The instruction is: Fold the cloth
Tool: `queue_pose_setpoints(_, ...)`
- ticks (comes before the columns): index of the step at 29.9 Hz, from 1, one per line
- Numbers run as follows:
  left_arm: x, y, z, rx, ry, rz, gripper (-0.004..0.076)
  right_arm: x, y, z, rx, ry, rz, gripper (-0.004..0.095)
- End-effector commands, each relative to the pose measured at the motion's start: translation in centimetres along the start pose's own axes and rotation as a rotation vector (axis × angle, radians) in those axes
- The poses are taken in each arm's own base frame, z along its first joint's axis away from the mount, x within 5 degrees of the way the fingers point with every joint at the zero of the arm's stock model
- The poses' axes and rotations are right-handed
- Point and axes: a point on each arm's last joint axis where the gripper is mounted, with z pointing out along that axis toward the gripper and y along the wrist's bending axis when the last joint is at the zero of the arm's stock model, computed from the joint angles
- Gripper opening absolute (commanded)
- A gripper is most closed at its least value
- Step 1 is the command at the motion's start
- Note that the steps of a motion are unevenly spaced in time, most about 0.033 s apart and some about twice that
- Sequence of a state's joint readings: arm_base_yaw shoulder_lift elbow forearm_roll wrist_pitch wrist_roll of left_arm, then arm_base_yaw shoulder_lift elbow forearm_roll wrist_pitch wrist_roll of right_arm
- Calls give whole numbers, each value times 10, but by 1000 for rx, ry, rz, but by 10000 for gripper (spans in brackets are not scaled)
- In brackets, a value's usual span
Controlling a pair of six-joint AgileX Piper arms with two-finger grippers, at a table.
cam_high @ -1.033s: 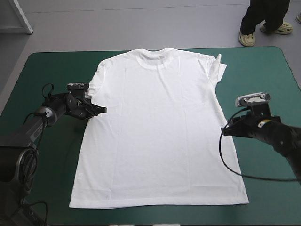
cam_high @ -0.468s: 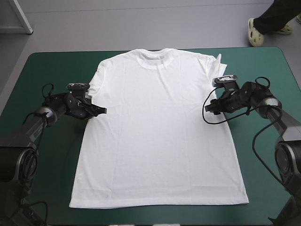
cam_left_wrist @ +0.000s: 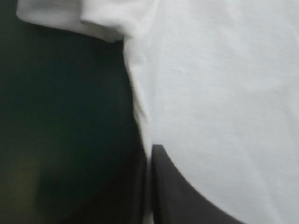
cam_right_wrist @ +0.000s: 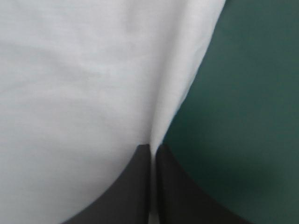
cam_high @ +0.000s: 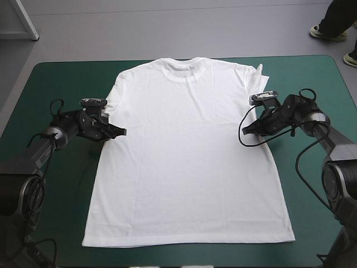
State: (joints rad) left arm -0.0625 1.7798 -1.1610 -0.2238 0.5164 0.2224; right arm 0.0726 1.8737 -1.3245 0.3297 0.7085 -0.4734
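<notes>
The white T-shirt [cam_high: 189, 156] lies spread flat on the table, collar toward the far edge and hem toward the near edge. My left gripper [cam_high: 120, 132] is at the shirt's left side edge just below the sleeve. In the left wrist view, the left gripper [cam_left_wrist: 149, 156] is shut on the T-shirt [cam_left_wrist: 224, 93], with a thin strip of cloth edge between the black fingers. My right gripper [cam_high: 246, 129] is at the right side edge below the other sleeve. The right wrist view shows the right gripper [cam_right_wrist: 153, 150] shut on the T-shirt [cam_right_wrist: 84, 84], pinching the edge.
The shirt's right sleeve [cam_high: 259, 75] is bunched and partly folded over. Bare teal-green cover [cam_high: 56, 78] lies on both sides of the shirt, wider on the left, with a narrow strip along the near edge.
The right arm has swung from the table's right side, lower down the shirt's edge, up and in to the edge below the sleeve. The left arm and shirt have not moved.
</notes>
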Motion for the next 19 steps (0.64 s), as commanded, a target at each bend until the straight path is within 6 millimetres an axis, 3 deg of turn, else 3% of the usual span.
queue_pose_setpoints(1,-18,-3,-22,0,-102,2,21,-6,0,-20,25,-47,-16,-6)
queue_pose_setpoints(5,-34,-5,-44,-1,-181,11,21,-23,3,-54,62,-215,-23,-7)
queue_pose_setpoints(11,-63,-10,-101,-4,-364,32,21,-50,13,-126,108,-436,-64,-18)
queue_pose_setpoints(19,-84,-18,-170,0,-531,59,21,-76,35,-218,72,-665,-112,-18)
